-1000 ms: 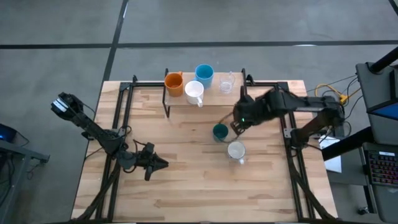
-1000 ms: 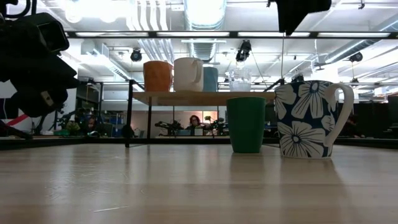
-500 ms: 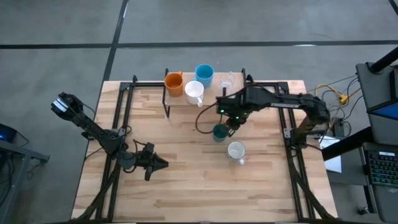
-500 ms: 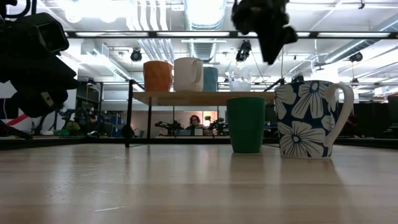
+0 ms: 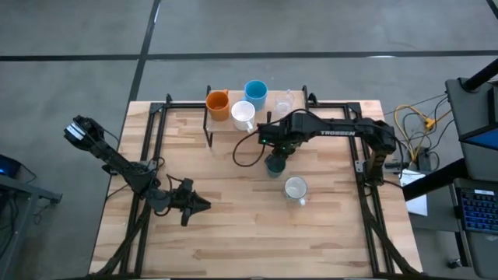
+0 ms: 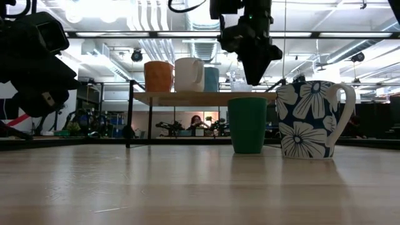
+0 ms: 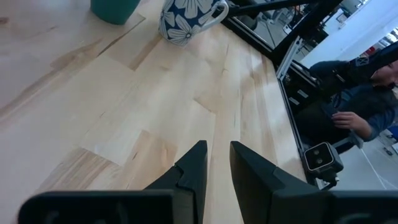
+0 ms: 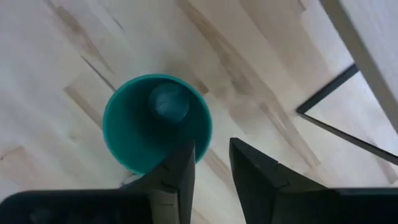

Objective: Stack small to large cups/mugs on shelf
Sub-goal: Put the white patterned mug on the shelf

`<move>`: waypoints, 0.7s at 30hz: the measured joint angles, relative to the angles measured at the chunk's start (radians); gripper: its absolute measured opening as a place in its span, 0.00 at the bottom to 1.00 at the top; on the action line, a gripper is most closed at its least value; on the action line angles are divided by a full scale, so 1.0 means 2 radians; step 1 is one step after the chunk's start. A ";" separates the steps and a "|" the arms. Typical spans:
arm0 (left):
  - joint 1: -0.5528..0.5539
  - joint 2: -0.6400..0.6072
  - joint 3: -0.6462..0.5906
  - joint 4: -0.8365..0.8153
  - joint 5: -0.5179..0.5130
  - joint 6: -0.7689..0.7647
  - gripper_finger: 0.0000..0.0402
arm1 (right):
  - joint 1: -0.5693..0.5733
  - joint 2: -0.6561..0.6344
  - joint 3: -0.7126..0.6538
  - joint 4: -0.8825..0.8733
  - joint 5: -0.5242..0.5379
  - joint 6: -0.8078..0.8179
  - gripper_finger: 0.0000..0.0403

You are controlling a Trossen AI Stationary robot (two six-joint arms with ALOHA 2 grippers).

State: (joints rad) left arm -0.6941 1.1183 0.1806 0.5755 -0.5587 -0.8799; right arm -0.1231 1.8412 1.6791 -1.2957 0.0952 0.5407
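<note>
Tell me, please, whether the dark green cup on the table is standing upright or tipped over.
Upright: the dark green cup stands on its base on the table, and the right wrist view looks straight into its open mouth.

1. A robotics lab or workshop in a large open industrial room.
2. The ceiling (image 6: 200, 25) has exposed ducts, pipes and strip lights.
3. The floor (image 5: 78, 39) is bare grey concrete with dark seams.
4. A wooden bench (image 5: 233, 225) is ringed by a black metal frame (image 5: 148, 140) carrying two robot arms.
5. Loose cables (image 5: 412, 120) and a keyboard (image 5: 476, 210) sit beside the bench.
6. A small camera (image 7: 322, 158) is clamped at the bench edge.
7. Desks with equipment fill the background, with a person (image 6: 195, 122) seated there and another person (image 7: 367, 93) close by.
</note>
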 joint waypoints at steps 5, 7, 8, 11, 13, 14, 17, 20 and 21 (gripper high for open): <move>0.000 0.000 0.000 0.000 0.000 0.002 0.14 | -0.006 0.000 0.000 0.000 0.001 -0.007 0.26; 0.000 0.000 0.000 0.000 0.000 0.002 0.14 | -0.006 0.000 0.000 0.000 0.000 -0.011 0.27; 0.000 0.000 0.000 0.000 0.000 0.002 0.14 | -0.006 0.000 0.000 0.000 -0.002 -0.013 0.28; 0.000 0.000 0.000 0.000 0.000 0.002 0.14 | -0.006 0.004 -0.003 -0.003 -0.007 -0.013 0.30; 0.000 0.000 0.000 0.000 0.000 0.003 0.14 | -0.006 0.008 -0.005 -0.004 -0.008 -0.013 0.32; 0.000 0.000 0.000 0.000 0.000 0.003 0.14 | -0.006 0.010 -0.006 -0.004 -0.008 -0.013 0.32; 0.000 0.000 0.000 0.000 0.000 0.003 0.14 | -0.006 0.011 -0.012 -0.003 -0.008 -0.015 0.34; 0.000 0.000 0.000 0.000 0.000 0.003 0.14 | -0.006 0.011 -0.022 -0.002 -0.009 -0.015 0.35; 0.000 0.000 0.000 0.000 0.000 0.003 0.14 | -0.006 0.011 -0.025 -0.001 -0.012 -0.015 0.36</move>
State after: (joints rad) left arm -0.6943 1.1179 0.1806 0.5752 -0.5587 -0.8745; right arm -0.1341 1.8633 1.6291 -1.2980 0.0715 0.5114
